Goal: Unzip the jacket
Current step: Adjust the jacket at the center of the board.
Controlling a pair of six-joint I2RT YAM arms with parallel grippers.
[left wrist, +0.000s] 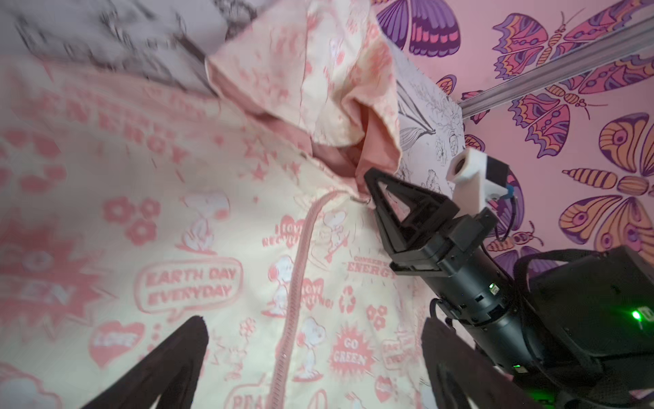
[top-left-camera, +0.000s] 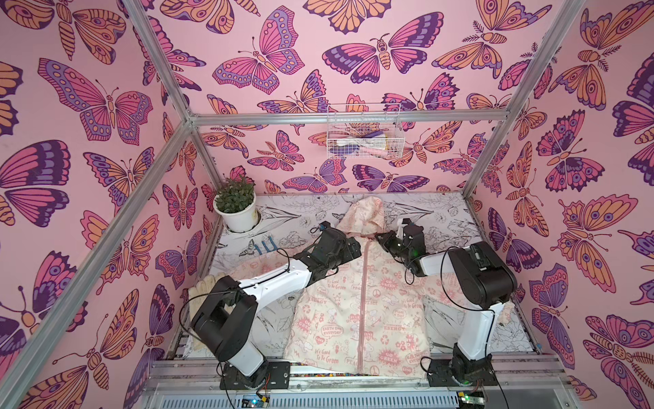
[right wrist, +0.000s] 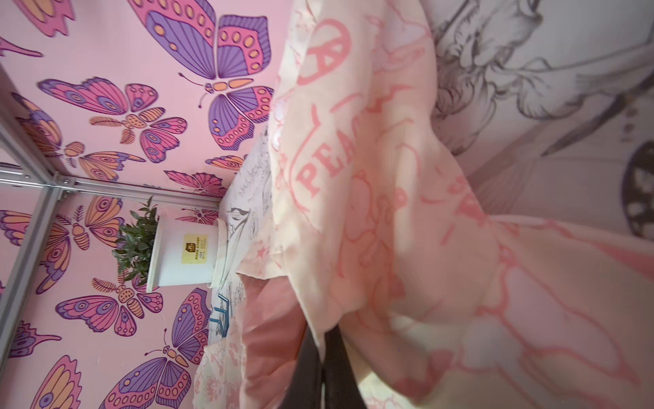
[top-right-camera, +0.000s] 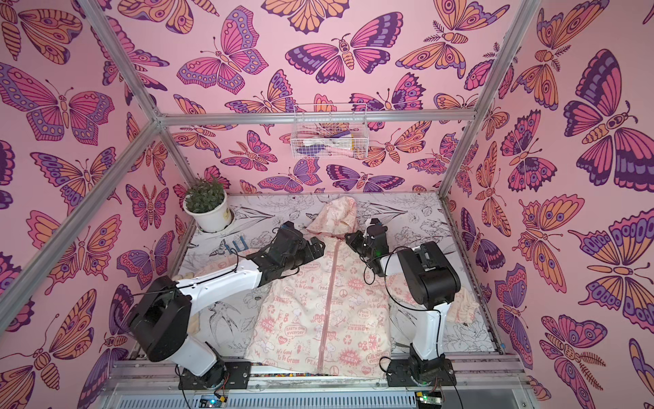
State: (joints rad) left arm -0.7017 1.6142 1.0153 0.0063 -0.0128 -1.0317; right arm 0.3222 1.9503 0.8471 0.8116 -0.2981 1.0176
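On the flower-printed table (top-left-camera: 442,219) the jacket (top-left-camera: 354,318) lies flat, its zipper (top-left-camera: 364,301) closed. At the jacket's collar the right gripper (left wrist: 369,179) is clamped tight on the cloth. The left gripper (left wrist: 313,320) hovers over the jacket's chest, jaws spread wide, holding nothing. The left arm (top-left-camera: 269,279) crosses one sleeve. Beyond that sleeve sit pliers (top-left-camera: 264,246) and a potted plant (top-left-camera: 235,209), and by its cuff a glove (top-left-camera: 203,285).

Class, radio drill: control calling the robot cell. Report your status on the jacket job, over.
Left pincer open, over the chest. Right pincer shut on the jacket collar. Zipper closed, collar to hem. Nothing lying across it.
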